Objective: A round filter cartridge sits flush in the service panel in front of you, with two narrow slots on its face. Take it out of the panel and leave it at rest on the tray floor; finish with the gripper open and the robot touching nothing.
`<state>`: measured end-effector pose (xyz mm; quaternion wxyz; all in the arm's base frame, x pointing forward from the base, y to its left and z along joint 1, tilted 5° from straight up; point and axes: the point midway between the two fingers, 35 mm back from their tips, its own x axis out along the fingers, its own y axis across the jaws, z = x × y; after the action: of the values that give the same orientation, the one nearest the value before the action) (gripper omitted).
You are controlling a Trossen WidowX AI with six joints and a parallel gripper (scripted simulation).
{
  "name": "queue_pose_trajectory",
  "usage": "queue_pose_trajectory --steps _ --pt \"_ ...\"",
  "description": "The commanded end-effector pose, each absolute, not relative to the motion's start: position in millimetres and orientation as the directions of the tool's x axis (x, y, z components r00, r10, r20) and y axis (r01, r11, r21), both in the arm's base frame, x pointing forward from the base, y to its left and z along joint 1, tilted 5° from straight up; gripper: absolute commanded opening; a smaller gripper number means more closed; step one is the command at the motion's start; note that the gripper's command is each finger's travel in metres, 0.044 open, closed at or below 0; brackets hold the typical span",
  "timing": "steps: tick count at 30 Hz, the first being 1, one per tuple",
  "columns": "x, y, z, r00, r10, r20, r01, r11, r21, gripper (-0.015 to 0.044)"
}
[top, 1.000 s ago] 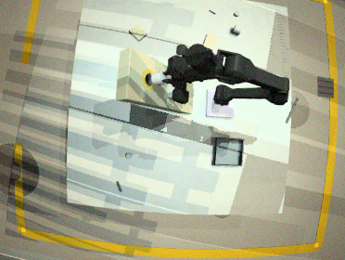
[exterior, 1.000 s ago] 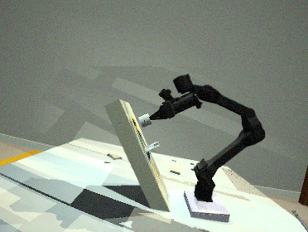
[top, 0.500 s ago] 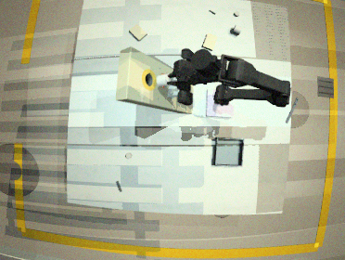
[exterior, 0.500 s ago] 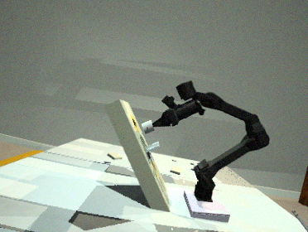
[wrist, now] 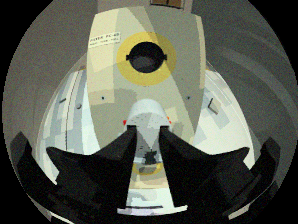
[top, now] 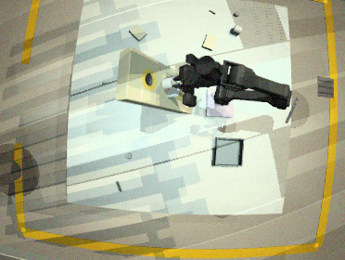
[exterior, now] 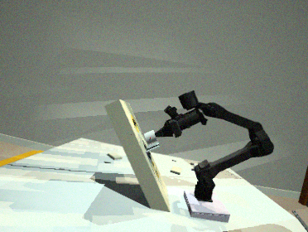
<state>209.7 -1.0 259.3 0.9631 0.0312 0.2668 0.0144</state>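
The service panel [top: 130, 89] [exterior: 134, 157] [wrist: 112, 75] leans on the table, its round hole [top: 149, 79] [wrist: 146, 57] open and dark inside a yellow ring. The pale round filter cartridge [top: 167, 83] [exterior: 151, 141] [wrist: 146, 111] is out of that hole, lower down in front of the panel face. Whether it touches the panel is unclear. My gripper [top: 175, 84] [exterior: 158, 134] [wrist: 148, 129] is shut on the cartridge's outer end. The slots are hidden at the fingertips. The dark-rimmed tray [top: 227, 165] lies on the table, away from the gripper; no object shows in it.
A bluish fitting [top: 172, 96] sticks out low on the panel, just below the cartridge. The arm's pinkish base [top: 222, 110] [exterior: 207, 208] stands between panel and tray in the overhead view. Small blocks [top: 137, 32] [top: 209, 42] and a short cylinder [top: 236, 30] lie at the far side.
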Motion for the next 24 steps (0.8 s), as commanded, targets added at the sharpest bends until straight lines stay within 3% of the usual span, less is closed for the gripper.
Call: queue_pose_trajectory --steps 1,15,24 --pt "210.4 -1.0 261.5 0.86 0.044 -0.509 -0.011 0.998 0.067 0.0105" --pt "208.9 -0.5 258.3 0.865 0.047 -0.5 -0.017 0.998 0.063 0.0113" --pt "238.7 -1.5 328.3 0.866 0.047 -0.498 -0.018 0.998 0.063 0.0113"
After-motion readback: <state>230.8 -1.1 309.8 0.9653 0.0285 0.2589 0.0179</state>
